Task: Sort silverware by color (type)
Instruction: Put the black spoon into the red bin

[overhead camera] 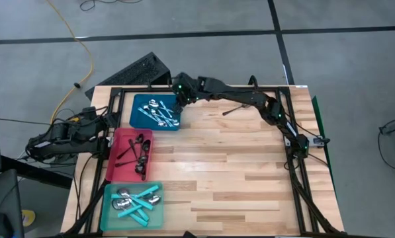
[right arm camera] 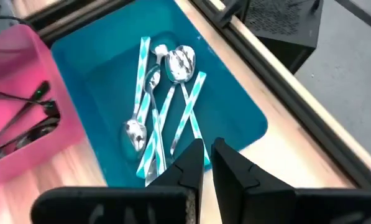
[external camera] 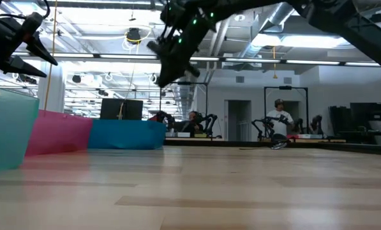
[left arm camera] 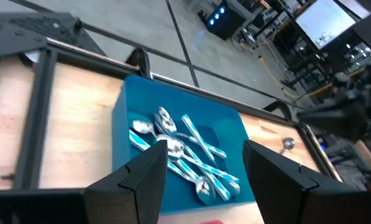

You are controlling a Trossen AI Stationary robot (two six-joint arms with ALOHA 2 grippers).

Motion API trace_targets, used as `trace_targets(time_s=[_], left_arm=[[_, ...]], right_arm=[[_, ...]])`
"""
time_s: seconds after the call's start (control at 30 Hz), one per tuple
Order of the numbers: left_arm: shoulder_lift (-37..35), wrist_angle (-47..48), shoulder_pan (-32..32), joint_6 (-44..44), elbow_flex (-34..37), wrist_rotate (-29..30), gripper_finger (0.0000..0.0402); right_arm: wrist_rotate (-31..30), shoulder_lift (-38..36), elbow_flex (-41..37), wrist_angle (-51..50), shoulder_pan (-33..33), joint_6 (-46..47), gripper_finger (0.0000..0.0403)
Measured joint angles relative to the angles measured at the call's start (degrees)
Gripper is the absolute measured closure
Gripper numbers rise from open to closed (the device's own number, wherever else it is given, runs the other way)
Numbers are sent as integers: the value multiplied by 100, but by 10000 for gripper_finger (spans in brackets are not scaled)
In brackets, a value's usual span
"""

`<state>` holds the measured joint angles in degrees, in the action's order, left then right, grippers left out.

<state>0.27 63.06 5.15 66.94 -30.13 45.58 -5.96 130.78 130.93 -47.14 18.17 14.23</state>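
On the wooden table (overhead camera: 237, 165) three trays line the left edge: a blue tray (overhead camera: 139, 114) at the far end holding shiny silver spoons (right arm camera: 149, 106), a red tray (overhead camera: 118, 158) of black spoons (overhead camera: 139, 155) in the middle, and a teal tray (overhead camera: 111, 210) of turquoise-handled spoons (overhead camera: 141, 201) nearest. One black spoon (overhead camera: 235, 109) lies alone on the table near the far edge. The right gripper (right arm camera: 207, 165) hovers over the blue tray's inner edge, fingers nearly together and holding nothing, while the left gripper (left arm camera: 201, 165) waits off the table's left side with fingers spread wide.
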Motion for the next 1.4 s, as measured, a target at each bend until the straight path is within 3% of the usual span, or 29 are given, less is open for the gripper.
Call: trace_targets(time_s=[0.13,0.4,1.27,1.3,1.33,1.4], left_arm=[[0,-6,0,2,0,-102,207],[0,-16,-1,7,0,-140,207],[0,-16,-2,13,0,-146,207],[0,-20,-1,-69,0,-202,207],[-5,-80,-1,-701,-1,-516,208],[-15,-378,-7,-2469,-15,-1708,214]], right_arm=[[0,-17,409,-651,-17,-74,348],[-6,-558,277,-663,-56,-209,348],[-142,-588,272,-609,-121,-571,348],[-142,-588,272,-610,-126,-571,348],[-142,-588,272,-616,-141,-561,348],[-140,-588,272,-618,-189,-439,348]])
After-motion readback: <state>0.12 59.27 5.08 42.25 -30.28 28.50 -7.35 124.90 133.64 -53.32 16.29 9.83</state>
